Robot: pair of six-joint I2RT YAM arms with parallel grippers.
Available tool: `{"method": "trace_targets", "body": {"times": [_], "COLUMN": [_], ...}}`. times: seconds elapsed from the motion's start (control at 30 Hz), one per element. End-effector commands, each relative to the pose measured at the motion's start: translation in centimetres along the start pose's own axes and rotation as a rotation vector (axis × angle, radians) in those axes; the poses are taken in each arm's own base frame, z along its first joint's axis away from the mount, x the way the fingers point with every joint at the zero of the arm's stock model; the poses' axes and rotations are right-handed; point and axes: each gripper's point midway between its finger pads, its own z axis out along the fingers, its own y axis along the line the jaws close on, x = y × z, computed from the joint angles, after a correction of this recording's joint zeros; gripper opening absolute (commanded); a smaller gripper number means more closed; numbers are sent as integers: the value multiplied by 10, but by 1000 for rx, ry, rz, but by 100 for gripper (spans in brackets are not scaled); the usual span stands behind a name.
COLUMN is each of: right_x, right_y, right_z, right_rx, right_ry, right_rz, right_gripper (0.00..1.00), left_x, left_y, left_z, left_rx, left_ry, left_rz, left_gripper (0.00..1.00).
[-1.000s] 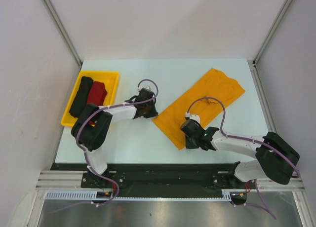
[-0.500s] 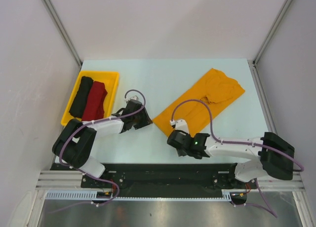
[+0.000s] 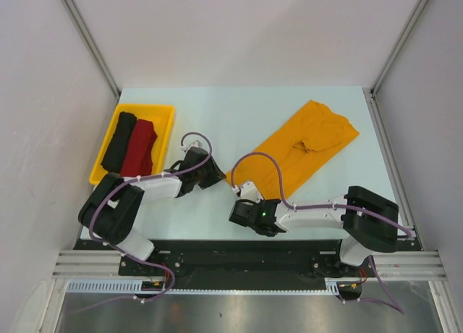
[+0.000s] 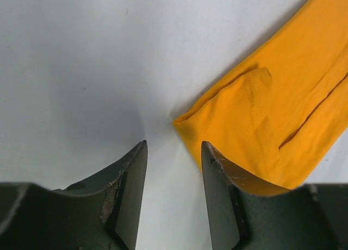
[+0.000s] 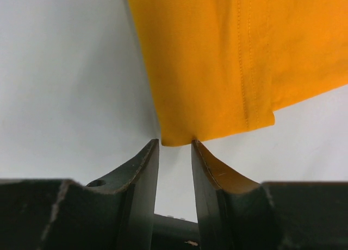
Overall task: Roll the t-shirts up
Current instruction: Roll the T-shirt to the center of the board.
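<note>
Since both pairs of jaws stand slightly parted with nothing between them, I'd say they are set to pinch the near hem. The left gripper (image 4: 173,148) faces one corner of the mustard t-shirt (image 4: 266,108), and the right gripper (image 5: 174,147) faces the other. The shirt lies as a long folded strip on the table (image 3: 217,108). The dark red roll (image 3: 139,146) and black roll (image 3: 118,141) sit in the yellow tray (image 3: 165,108).

a bright yellow plastic tray (image 3: 147,108) sits at the far left of the pale tabletop (image 3: 217,116), its long sides running away from the near edge and tilted a little. plain grey walls (image 3: 43,94) close in three sides, with slanted aluminium posts (image 3: 87,36) at the back corners. a black strip (image 3: 239,257) borders the near edge, then a white slotted rail (image 3: 239,291) and brushed metal sheet (image 3: 239,315).
</note>
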Motion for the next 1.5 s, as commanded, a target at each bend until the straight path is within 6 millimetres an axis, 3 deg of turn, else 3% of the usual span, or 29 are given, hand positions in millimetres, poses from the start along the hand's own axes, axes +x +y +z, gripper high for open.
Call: {"method": "trace_targets", "body": {"times": [0.0, 0.2, 0.33, 0.53, 0.73, 1.03, 1.13, 1.47], "right_x": [-16, -14, -16, -24, -33, -36, -33, -17], "right_y": [0, 0, 1, -1, 2, -8, -14, -32], "right_z": [0, 2, 0, -6, -15, -19, -19, -12], "right_rx": [33, 44, 36, -2, -74, -173, -207, -235], "right_ry": [-51, -49, -55, -63, -66, -40, -26, 23], "right_rz": [-15, -35, -35, -3, 40, 149, 197, 310], "right_gripper": [34, 29, 20, 14, 9, 6, 6, 5], "left_x": [-2, -3, 0, 1, 0, -9, -15, -22], "left_y": [-8, -6, -5, -5, -4, -23, -39, -53], "left_z": [7, 15, 21, 22, 19, 13, 13, 21], "left_rx": [13, -20, -42, -69, -98, -112, -99, -124], "left_ry": [-5, -18, -9, -22, -35, -44, -50, -33], "left_rz": [-13, -23, -12, 2, 15, 52, 64, 78], "left_gripper": [47, 47, 45, 38, 23, 4, 3, 0]}}
